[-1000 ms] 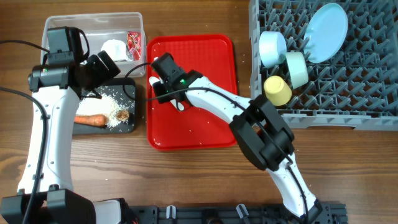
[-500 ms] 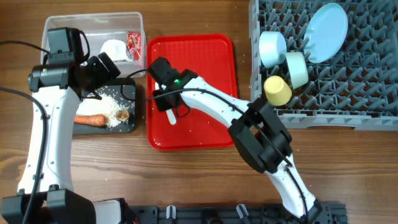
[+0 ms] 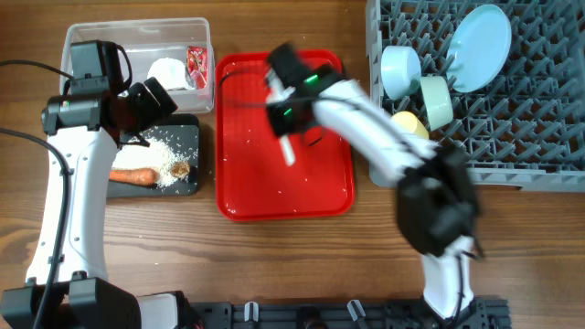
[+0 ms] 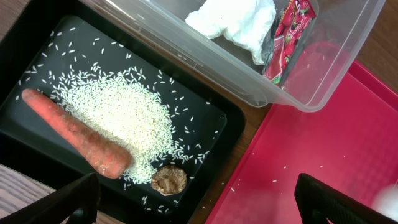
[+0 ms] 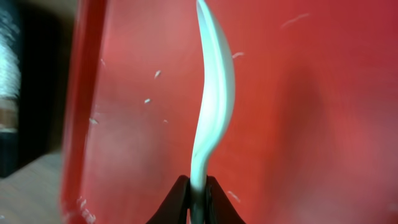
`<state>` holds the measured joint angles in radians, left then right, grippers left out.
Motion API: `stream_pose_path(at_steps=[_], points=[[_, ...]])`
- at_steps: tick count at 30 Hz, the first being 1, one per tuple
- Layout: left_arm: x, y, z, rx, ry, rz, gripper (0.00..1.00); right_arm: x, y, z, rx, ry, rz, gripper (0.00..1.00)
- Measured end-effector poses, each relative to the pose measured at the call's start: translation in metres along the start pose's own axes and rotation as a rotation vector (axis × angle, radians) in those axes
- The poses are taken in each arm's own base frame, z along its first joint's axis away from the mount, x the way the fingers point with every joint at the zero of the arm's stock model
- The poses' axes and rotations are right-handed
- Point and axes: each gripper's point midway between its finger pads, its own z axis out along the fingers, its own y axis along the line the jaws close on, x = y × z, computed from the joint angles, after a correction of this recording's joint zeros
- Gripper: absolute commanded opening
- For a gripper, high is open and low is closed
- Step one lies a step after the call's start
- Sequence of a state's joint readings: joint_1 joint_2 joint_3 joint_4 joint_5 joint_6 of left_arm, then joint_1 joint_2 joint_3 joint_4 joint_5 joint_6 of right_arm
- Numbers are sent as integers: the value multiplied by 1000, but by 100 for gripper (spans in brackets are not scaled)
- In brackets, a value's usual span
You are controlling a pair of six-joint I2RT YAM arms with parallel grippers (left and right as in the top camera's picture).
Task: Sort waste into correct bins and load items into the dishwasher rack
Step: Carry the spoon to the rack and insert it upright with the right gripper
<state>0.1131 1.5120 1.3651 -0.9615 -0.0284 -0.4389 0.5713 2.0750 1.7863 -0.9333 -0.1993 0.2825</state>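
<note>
The dishwasher rack [image 3: 512,137] is standing well to the right of the right gripper [image 3: 291,111], which is hanging over the red tray [image 3: 315,196]. Its jaws are clenching the handle of the white spoon [image 5: 211,93]. You are probably loading it, so aim for a free slot. The plate [image 3: 482,47], two bowls [image 3: 400,70] and yellow cup [image 3: 409,132] are filling the rack side nearest the jaws. Grip firmly, as the thin handle may pivot.

The left gripper [image 4: 198,202], jaws spread and holding nothing, is hovering over the black tray [image 4: 37,37]. The carrot [image 4: 74,137], rice [image 4: 130,115] and brown lump [image 4: 169,180] are lying beneath those jaws. The napkin [image 4: 233,22] and wrapper [image 4: 286,34] are sitting in the clear tub [image 3: 101,37] just beyond.
</note>
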Motion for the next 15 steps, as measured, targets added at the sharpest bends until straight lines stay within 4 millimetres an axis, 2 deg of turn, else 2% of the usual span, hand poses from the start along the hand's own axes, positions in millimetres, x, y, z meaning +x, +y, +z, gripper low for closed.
stream_pose_path(at_steps=[3, 5, 7, 9, 12, 13, 15], points=[[0, 0, 0, 0, 0, 0, 100, -23, -21, -85, -6, -167, 20, 4], [0, 0, 0, 0, -1, 0, 100, -26, -33, -137, 3, -261, 27, 4], [0, 0, 0, 0, -1, 0, 100, -17, -50, -173, 49, -302, 50, 4], [0, 0, 0, 0, 0, 0, 100, 0, -76, -196, 122, -295, 102, 4], [0, 0, 0, -1, 1, 0, 100, 44, -138, -227, 298, -222, 274, 4], [0, 0, 0, 0, 0, 0, 100, 58, -158, -234, 353, -194, 342, 4], [0, 0, 0, 0, 0, 0, 100, 75, -181, -240, 403, -166, 452, 4]])
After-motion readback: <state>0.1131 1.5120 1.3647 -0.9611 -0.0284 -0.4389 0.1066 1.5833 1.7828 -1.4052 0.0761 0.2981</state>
